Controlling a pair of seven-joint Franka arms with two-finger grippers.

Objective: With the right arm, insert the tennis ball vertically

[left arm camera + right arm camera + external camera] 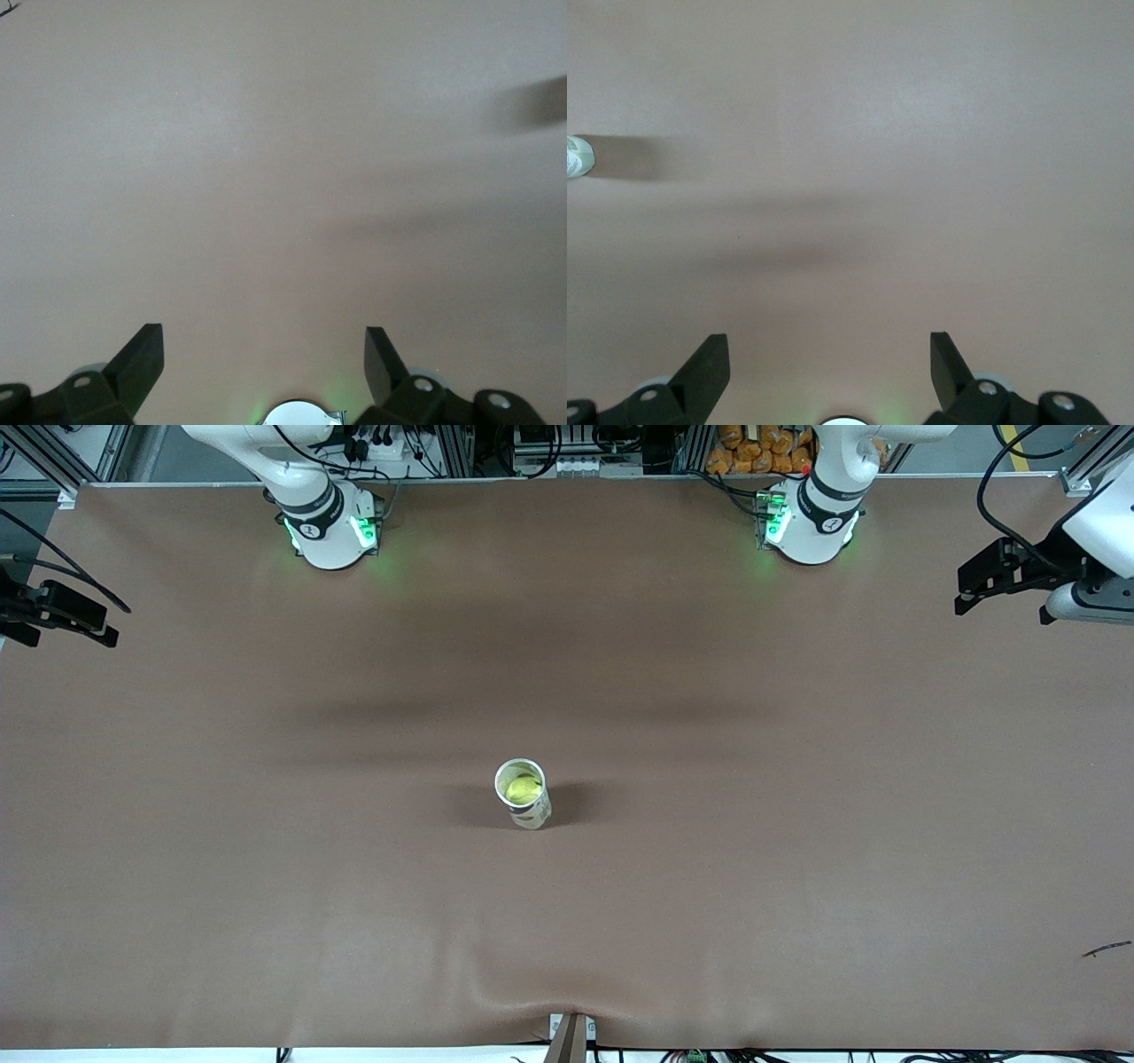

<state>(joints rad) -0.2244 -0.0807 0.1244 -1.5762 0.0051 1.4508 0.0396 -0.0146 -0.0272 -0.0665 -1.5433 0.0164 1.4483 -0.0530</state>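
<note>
A white can (524,795) stands upright in the middle of the table, open end up. A yellow-green tennis ball (523,787) sits inside it. The can also shows at the edge of the right wrist view (578,157). My right gripper (93,622) is held over the right arm's end of the table, well away from the can; it is open and empty (829,341). My left gripper (970,593) is held over the left arm's end of the table, open and empty (264,341).
The brown table cover (567,921) is wrinkled near the front edge. A small dark scrap (1106,950) lies near the left arm's end, close to the front. A bracket (571,1036) sticks up at the middle of the front edge.
</note>
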